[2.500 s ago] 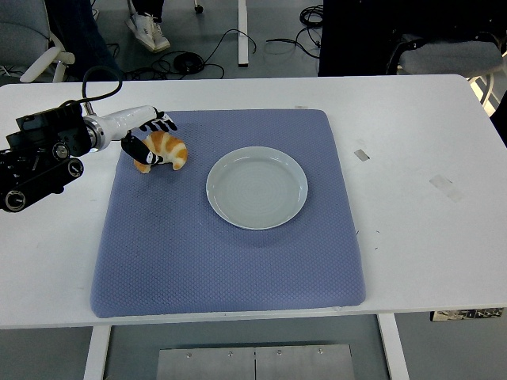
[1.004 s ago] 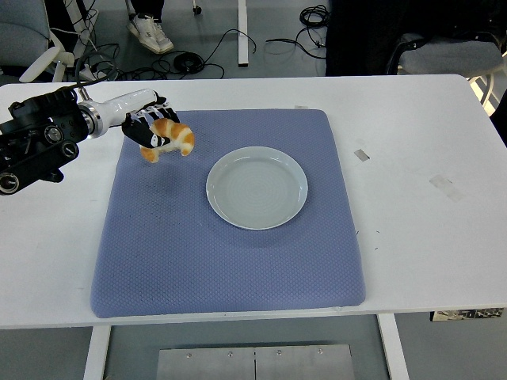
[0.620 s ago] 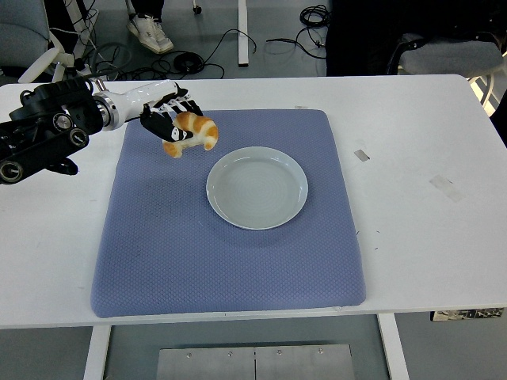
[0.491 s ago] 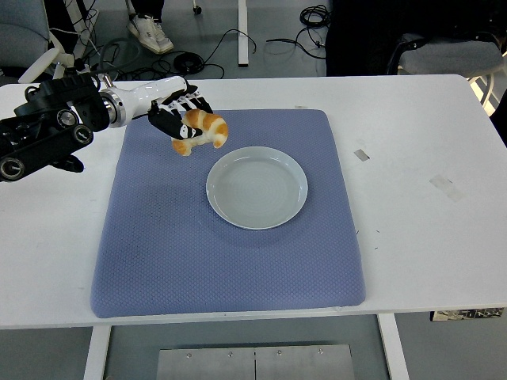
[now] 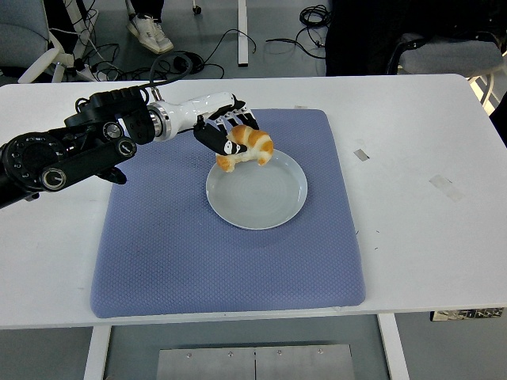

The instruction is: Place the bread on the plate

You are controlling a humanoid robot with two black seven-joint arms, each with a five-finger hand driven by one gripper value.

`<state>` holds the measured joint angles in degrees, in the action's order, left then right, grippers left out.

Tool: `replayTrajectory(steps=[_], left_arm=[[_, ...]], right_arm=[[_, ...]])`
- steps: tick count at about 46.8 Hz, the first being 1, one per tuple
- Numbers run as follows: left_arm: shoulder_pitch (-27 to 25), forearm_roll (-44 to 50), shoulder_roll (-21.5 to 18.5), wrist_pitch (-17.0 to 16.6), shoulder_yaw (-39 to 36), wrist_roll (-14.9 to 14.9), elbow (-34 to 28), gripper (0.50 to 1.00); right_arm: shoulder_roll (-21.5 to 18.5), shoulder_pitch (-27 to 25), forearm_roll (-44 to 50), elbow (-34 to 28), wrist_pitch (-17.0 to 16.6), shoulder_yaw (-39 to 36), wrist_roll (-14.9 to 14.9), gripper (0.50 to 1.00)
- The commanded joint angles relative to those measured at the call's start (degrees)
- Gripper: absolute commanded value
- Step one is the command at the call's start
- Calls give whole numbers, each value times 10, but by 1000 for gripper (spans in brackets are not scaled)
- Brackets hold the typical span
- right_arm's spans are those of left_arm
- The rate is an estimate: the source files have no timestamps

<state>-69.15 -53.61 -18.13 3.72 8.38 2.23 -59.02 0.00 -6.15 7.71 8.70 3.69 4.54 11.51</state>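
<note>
Carrying the bread [image 5: 246,148], the left hand [image 5: 224,134] has swung from the mat's [image 5: 222,261] far-left corner to the plate's [image 5: 265,202] far-left rim; fingers curled round the bread, held above the plate, not yet resting on it. Judged: transport nearly done, lowering and release remain. Count: one bread, one plate, one mat, one hand on the bench [image 5: 428,237] (right arm unseen).

A single head view looks forward and down from high over the worktop [image 5: 412,237], near edge at bottom.
</note>
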Motion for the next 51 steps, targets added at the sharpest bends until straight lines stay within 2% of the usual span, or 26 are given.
replayTrajectory(steps=[1,15,25,35,39,44,48,51], left_arm=[[2,-2,0,2,-3,0,-1,507],[14,-13,11,3,-15,1,-1,552],[15,-81,13,0,-19,3,-21,554],[16,-100,17,-2,-19,2,-21,572],[18,-104,22,-3,-19,2,-21,592],[21,-105,26,-3,-19,2,-21,648],[25,-105,27,-3,-19,2,-21,661],[26,-104,26,-3,-19,1,-21,708]], right_arm=[[0,0,0,0,0,0,0,1000],[0,0,0,0,0,-1,0,1000],[0,0,0,0,0,0,0,1000],[0,0,-1,0,0,0,0,1000],[0,0,-1,0,0,0,0,1000],[0,0,0,0,0,0,0,1000],[0,0,0,0,0,0,0,1000],[0,0,0,0,0,-1,0,1000]])
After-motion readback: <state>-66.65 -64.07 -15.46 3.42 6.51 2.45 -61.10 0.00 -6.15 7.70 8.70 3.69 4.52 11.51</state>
